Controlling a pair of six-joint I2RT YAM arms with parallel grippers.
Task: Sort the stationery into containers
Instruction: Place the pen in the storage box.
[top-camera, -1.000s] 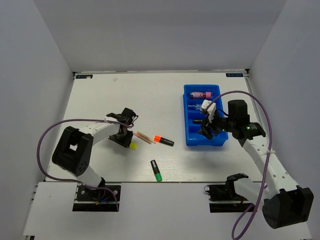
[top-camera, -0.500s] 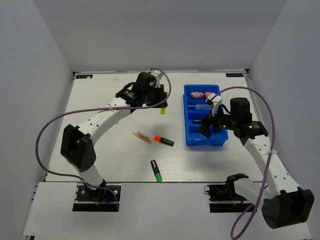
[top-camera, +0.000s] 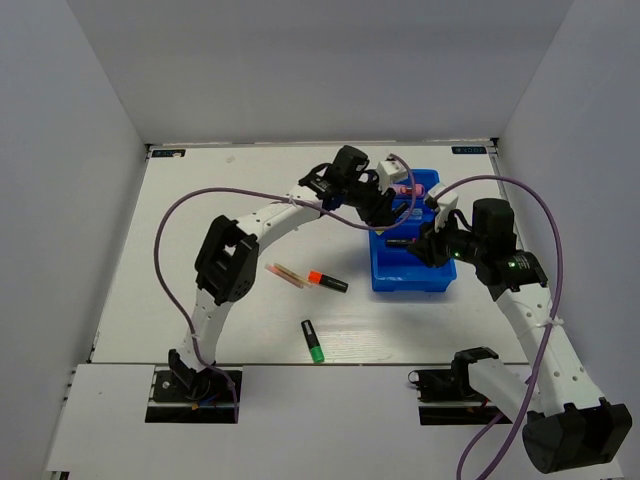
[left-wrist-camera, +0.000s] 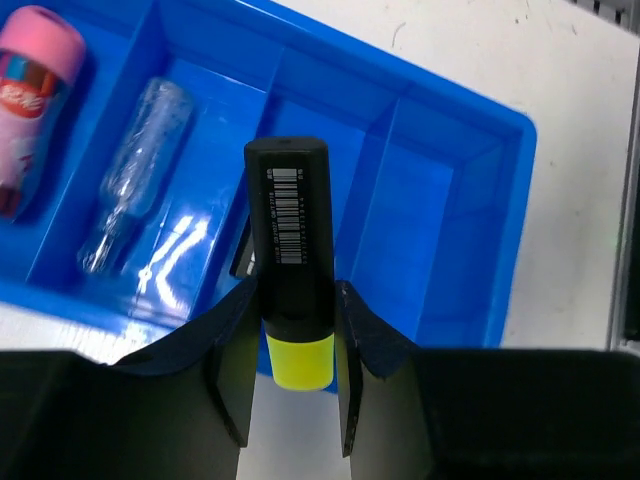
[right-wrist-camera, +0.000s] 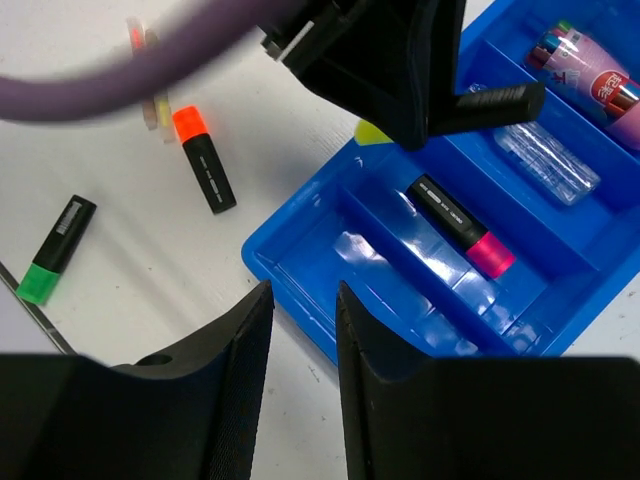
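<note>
Left gripper (left-wrist-camera: 292, 300) clamped on yellow-capped highlighter (left-wrist-camera: 290, 230), poised over blue bin (left-wrist-camera: 500, 200) at 3 o'clock of table (top-camera: 200, 200), likely to drop beside pink-capped highlighter (right-wrist-camera: 460, 228); right gripper (right-wrist-camera: 305, 300) empty, jaws slightly apart, over bin's 4 o'clock edge.

Left pincer (left-wrist-camera: 292, 310), carrying a yellow-capped highlighter (left-wrist-camera: 290, 240), and its arm cross above the blue bin's (top-camera: 383, 281) far half; right pincer (right-wrist-camera: 303, 300) hangs over its near end. Far-left desk (top-camera: 200, 200) offers open passage.

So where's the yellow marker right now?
In the left wrist view, the yellow-capped marker is pinched in the left gripper, over the blue bin, near the clear pen lying in it.
</note>
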